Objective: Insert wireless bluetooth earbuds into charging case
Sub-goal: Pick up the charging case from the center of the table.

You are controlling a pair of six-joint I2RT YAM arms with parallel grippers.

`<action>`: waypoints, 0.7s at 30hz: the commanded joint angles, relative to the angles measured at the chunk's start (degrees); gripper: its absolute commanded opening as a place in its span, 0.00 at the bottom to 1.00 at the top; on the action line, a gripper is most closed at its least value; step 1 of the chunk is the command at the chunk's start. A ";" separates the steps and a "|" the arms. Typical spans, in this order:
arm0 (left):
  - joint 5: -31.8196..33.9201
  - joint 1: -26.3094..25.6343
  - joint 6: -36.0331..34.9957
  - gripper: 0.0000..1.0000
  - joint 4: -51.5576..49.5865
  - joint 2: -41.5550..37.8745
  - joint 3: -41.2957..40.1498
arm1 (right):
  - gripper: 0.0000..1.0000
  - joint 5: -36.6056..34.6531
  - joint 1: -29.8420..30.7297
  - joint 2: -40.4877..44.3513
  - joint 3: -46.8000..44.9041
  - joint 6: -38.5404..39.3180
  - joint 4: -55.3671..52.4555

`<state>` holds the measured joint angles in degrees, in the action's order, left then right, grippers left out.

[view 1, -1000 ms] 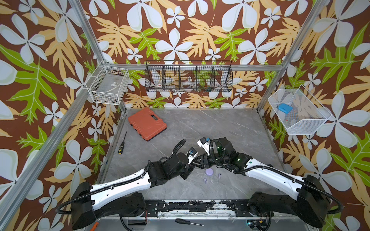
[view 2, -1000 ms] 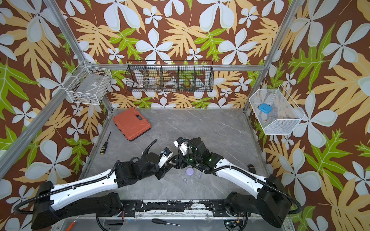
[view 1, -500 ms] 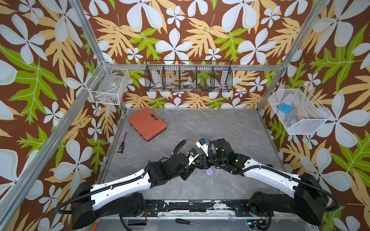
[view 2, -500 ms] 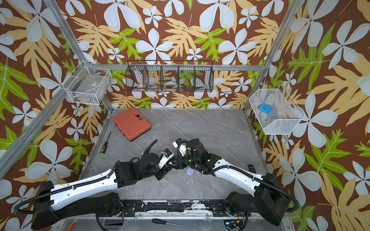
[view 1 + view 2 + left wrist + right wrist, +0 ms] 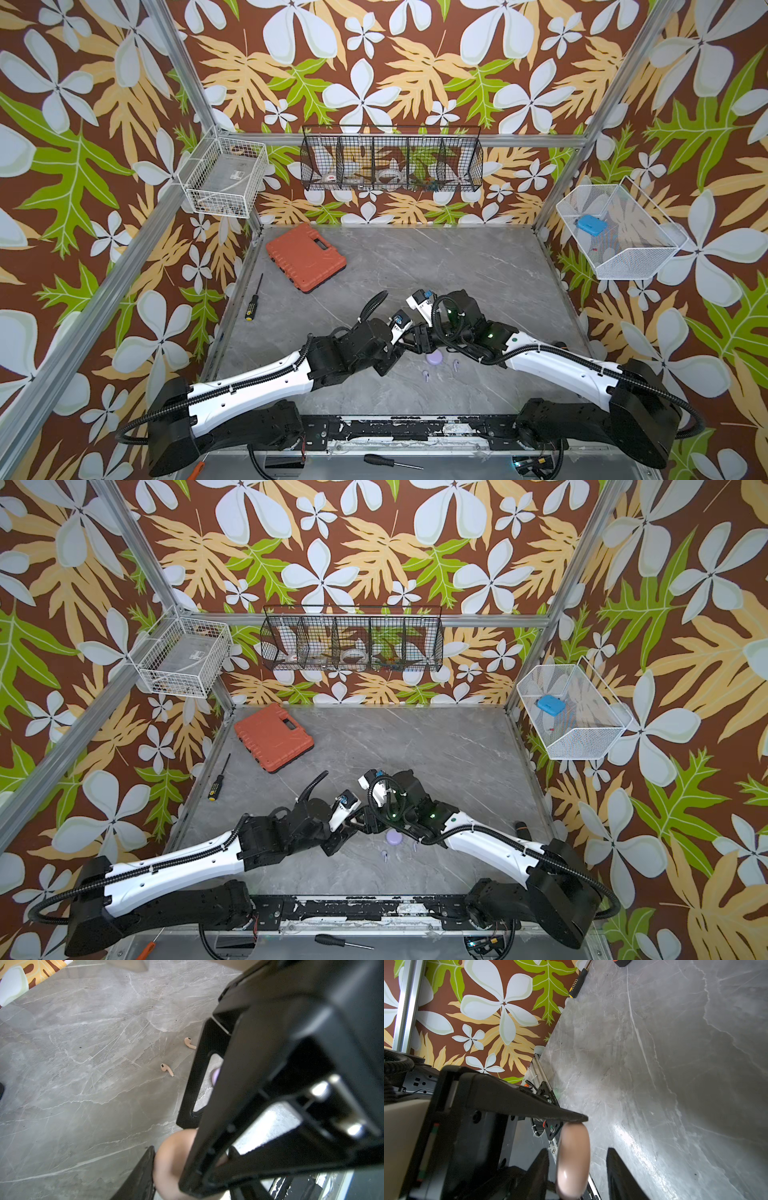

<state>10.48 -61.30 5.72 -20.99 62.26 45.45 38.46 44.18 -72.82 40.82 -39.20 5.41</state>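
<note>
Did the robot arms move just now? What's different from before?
The right claw edged slightly toward the left claw, which holds the pink case; the right claw's fingers flank the case, not pinching. The left claw, lavender case, lavender earbuds and orange toolbox stayed put.

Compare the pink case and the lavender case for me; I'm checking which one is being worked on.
Colour: the pink case is pale pink, the lavender case light purple. Support: the pink case is pinched in the left gripper; the lavender case lies free on the table, beside two lavender earbuds. Both are small, round, smooth shells.
</note>
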 commanded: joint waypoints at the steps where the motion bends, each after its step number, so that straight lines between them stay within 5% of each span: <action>1: 1.65 0.05 0.13 0.34 2.67 -0.15 0.69 | 0.44 1.16 0.21 0.08 -0.45 -0.04 -0.30; 21: 2.88 0.13 0.39 0.34 2.80 -0.53 1.16 | 0.44 3.73 1.15 0.44 -2.74 -2.09 4.79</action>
<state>10.50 -61.39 5.50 -22.35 62.22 45.71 38.68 44.86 -72.64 38.48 -41.39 10.17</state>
